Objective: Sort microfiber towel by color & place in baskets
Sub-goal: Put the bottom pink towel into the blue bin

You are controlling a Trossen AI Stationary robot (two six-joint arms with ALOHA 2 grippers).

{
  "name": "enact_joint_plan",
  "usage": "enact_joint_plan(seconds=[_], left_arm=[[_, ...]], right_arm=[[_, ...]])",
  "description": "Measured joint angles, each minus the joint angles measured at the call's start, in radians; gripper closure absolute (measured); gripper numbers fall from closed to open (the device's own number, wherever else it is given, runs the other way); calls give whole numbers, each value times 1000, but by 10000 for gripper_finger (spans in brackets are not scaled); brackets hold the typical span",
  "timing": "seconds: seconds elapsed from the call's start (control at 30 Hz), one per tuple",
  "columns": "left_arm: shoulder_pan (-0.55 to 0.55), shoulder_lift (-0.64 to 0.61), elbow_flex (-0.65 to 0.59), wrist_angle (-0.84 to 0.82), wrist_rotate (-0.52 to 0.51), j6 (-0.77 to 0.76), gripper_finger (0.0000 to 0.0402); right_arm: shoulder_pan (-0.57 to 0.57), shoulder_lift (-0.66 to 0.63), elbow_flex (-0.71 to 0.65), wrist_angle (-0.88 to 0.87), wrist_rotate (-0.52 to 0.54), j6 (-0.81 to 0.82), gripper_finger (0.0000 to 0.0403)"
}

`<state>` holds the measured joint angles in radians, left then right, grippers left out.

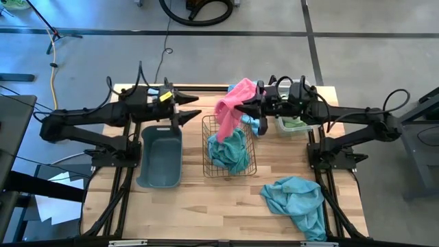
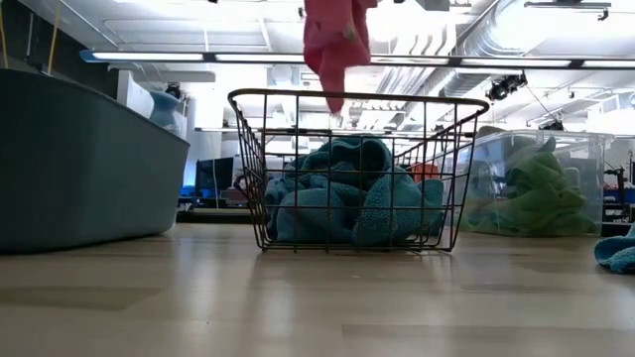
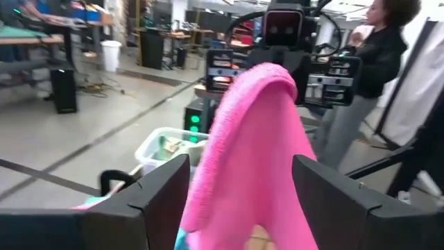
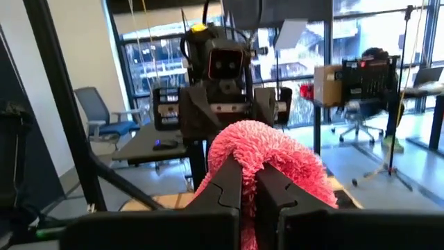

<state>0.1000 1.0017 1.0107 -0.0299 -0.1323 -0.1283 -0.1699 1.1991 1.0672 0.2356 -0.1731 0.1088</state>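
A pink microfiber towel hangs from my right gripper, which is shut on it above the far side of the wire mesh basket. The basket holds teal towels. My left gripper faces the pink towel from the table's left, open and a little short of it. A grey-blue tub stands left of the basket. A clear bin with a green towel stands to its right. Another teal towel lies on the table at the near right. My right gripper pinches a bunched fold at the top of the pink towel between its two shut fingers. The fingers come level from the table's right. The towel is lifted clear and hangs slack, its lower end at about the basket's rim, above the teal towels.
Light blue cloth lies by the table's far edge behind the right gripper. A person stands beyond the table's right side. Bare wood lies along the near edge, left of the loose teal towel.
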Motion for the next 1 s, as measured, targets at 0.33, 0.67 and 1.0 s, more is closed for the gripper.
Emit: enact_joint_plan(seconds=[0.33,0.67,1.0], left_arm=[[28,164,134,-3,102,30,130],[40,268,176,5,249,-39,130],[41,325,177,171,407,-112,130]], right_arm=[[4,33,1,84,-90,22,403],[29,41,0,97,-132,-20,403],[19,40,0,157,-130,-21,402]])
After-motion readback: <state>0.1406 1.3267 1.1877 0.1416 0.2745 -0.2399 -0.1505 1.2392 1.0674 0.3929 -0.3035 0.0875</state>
